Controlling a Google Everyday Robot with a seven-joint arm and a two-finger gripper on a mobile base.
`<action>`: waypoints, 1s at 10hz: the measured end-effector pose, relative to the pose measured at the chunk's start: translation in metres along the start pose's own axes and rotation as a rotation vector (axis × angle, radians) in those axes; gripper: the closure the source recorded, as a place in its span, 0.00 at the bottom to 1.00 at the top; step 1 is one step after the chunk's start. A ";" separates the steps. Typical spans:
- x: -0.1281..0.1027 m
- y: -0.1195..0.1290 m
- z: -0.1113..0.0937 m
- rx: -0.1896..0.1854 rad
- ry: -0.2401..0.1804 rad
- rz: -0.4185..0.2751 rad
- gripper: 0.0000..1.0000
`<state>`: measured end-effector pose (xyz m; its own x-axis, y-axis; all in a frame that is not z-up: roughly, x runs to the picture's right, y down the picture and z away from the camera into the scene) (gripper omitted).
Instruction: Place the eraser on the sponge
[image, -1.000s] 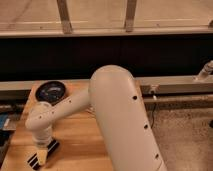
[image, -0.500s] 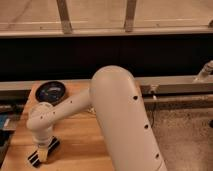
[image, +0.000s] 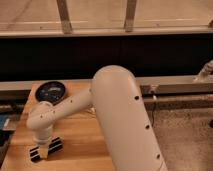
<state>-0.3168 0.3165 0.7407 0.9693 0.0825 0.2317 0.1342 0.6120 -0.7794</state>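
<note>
My gripper (image: 44, 149) at near-left corner of table (image: 75, 136), clamped shut across eraser (image: 56, 144) lying flat. Sponge not visible; carrying and placing left, I judge.

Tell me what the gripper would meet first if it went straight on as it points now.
The eraser: the gripper points down at the table's near edge and looks shut on it; beneath lies the wooden top.

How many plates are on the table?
1: the dark plate, far left on the table. The hand grips the eraser at the front; the arm may hide others.
</note>
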 end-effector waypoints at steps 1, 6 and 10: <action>0.001 -0.002 -0.001 -0.008 -0.002 0.020 1.00; 0.047 -0.072 -0.046 -0.022 -0.024 0.220 1.00; 0.102 -0.134 -0.110 0.011 -0.032 0.384 1.00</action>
<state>-0.2134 0.1558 0.8050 0.9417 0.3314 -0.0577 -0.2396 0.5403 -0.8066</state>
